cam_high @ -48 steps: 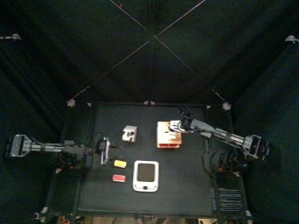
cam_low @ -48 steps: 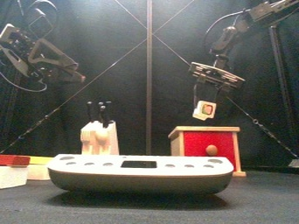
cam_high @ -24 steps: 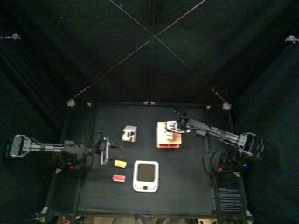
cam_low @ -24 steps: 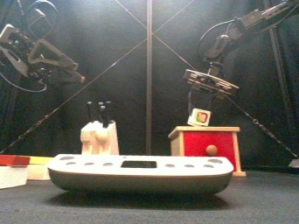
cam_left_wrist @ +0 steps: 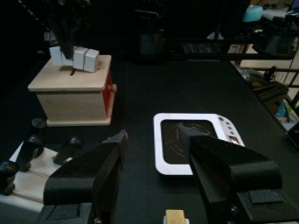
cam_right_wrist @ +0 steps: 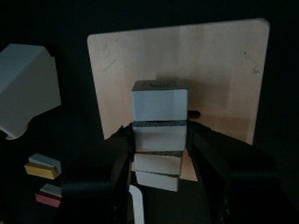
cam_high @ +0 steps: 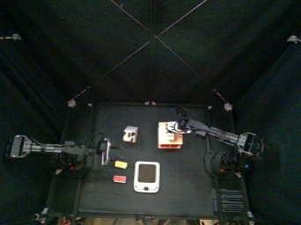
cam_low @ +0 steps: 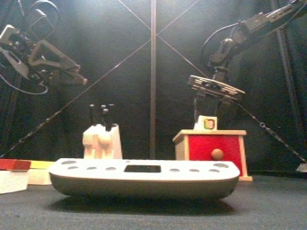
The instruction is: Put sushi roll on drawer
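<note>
At the table's left edge the left gripper (cam_left_wrist: pixel 152 188) rests raised with its jaws spread and empty, well apart from the work. Moving right, the white toy knife block stands on the far side, and the flat white device (cam_low: pixel 144 176) lies near the front edge with a yellow block (cam_high: pixel 120 163) and a red block (cam_high: pixel 119 178) to its left.

Right of these stands the drawer (cam_low: pixel 211 153), red-fronted with a pale wooden top. The sushi roll (cam_right_wrist: pixel 160 109) sits on that top, and the right gripper (cam_right_wrist: pixel 160 157) hangs over it; its jaws flank the roll closely, though whether they grip it or have just let go is hard to tell from the wrist view.

To finish the step well, the jaws should part evenly so neither finger drags the roll, then rise straight up. The roll appears to stand back from the top's edges, leaving some margin. Above the drawer the space is free, so a vertical retreat is the safest way out.
</note>
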Controlling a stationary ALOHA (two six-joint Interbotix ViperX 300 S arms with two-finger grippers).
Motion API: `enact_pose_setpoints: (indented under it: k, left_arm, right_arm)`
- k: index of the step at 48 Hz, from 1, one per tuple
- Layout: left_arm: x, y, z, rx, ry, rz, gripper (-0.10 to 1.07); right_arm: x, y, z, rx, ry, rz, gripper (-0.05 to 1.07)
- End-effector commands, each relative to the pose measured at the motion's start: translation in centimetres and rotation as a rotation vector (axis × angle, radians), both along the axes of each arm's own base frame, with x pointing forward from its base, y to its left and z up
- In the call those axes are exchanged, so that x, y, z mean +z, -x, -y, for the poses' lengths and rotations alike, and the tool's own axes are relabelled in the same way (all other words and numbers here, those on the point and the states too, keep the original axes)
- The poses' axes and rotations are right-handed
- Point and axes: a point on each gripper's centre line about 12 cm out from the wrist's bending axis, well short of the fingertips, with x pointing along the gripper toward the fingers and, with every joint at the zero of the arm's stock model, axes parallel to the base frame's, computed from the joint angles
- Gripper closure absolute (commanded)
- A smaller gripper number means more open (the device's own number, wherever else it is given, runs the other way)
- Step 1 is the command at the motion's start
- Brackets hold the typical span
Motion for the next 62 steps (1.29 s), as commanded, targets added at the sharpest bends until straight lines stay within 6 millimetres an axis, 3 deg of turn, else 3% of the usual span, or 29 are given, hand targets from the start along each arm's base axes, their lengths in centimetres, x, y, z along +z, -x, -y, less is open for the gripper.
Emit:
enact_pose_setpoints:
  k: [1, 17, 62]
  left_arm:
    - [0.5, -0.2, -0.1, 0.005, -0.002, 0.014, 0.12]
    - [0.4, -0.2, -0.1, 0.006, -0.002, 0.009, 0.12]
    - [0.1, -0.1, -0.2, 0.009, -0.002, -0.009, 0.12]
  right_arm:
    - [1.0, -0.2, 0.2, 0.002, 0.018, 0.025, 0.27]
    - [0.9, 0.0, 0.1, 0.018, 0.03, -0.02, 0.11]
    - [2.1, -0.9, -0.3, 0.037, 0.046, 0.01, 0.11]
